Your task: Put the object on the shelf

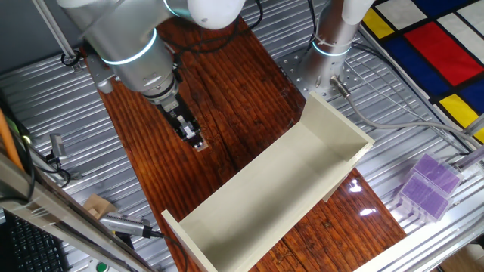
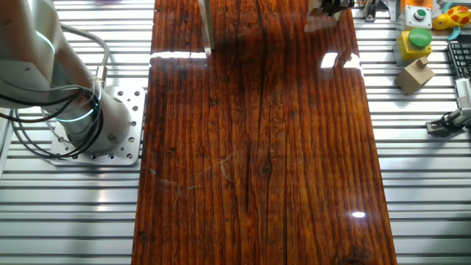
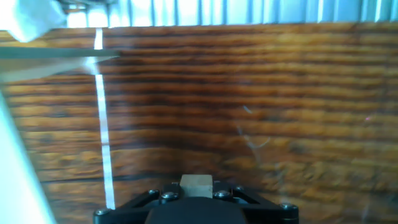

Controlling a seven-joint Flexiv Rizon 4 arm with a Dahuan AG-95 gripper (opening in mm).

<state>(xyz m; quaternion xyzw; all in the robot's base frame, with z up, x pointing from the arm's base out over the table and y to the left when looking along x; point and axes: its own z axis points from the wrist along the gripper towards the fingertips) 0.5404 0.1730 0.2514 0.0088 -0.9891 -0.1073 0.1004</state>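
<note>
The object, a tiny light tan wooden cube (image 3: 196, 185), sits between my gripper's jaws at the bottom of the hand view, and the gripper (image 3: 196, 190) is shut on it. In one fixed view the gripper (image 1: 198, 143) hangs well above the dark wood tabletop, left of the shelf (image 1: 302, 162), with the cube a pale speck at its tip. The shelf is long, cream-white and trough-like, lying diagonally. Its near edge shows as a white blur at the left of the hand view (image 3: 12, 149). In the other fixed view only a sliver of the shelf (image 2: 206, 29) shows at the top.
A purple translucent box (image 1: 427, 185) stands at the right on the metal slats. A larger pale wood block (image 2: 414, 73) lies off the tabletop beside yellow and green button boxes (image 2: 416, 40). A second arm's base (image 1: 333, 38) stands behind the shelf. Cables run along the left.
</note>
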